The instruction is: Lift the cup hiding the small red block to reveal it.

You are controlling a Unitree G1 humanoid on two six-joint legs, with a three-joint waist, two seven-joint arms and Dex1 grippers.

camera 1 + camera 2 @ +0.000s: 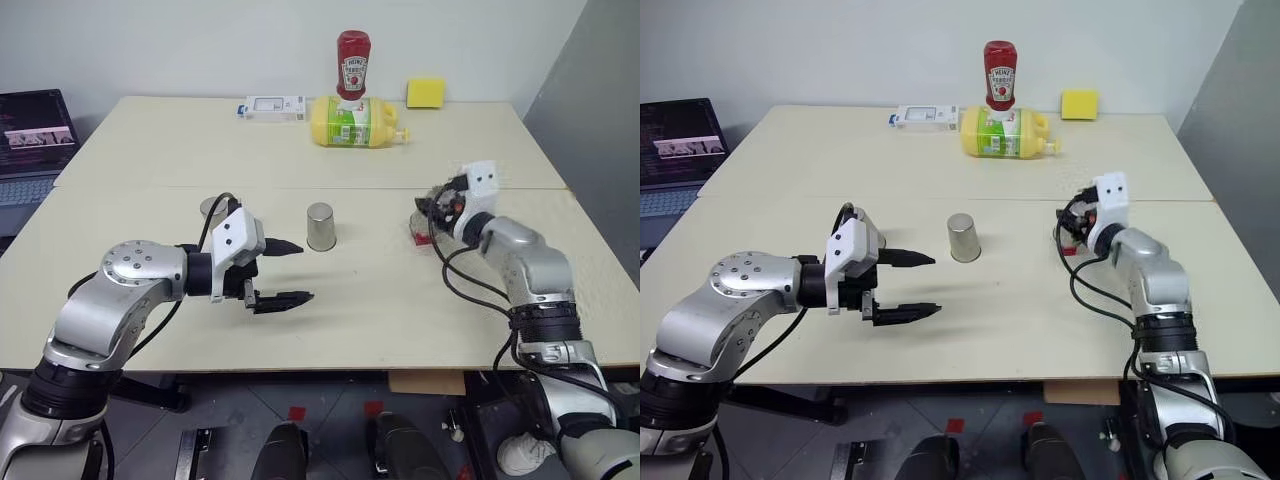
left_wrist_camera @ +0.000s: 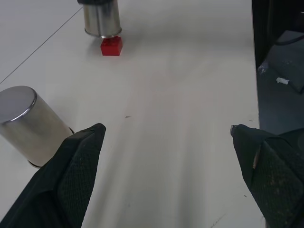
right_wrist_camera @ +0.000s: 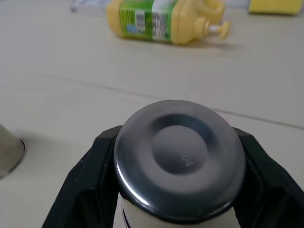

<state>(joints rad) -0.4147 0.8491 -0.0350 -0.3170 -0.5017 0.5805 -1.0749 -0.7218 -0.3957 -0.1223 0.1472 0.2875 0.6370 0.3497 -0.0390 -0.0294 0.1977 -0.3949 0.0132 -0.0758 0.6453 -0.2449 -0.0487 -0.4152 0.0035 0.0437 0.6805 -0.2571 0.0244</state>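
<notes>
Left gripper hangs open and empty, nearest the middle cup. Farther right, the right gripper is clamped on the upside-down cup, raised directly over the small red block.

Right hand clamped on the cup — left hand level, fingers spread

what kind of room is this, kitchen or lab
Probably a lab or test room, not a kitchen: plain beige tables pushed together against a bare wall, an open dark laptop alongside, and loose props like a yellow sponge.
</notes>
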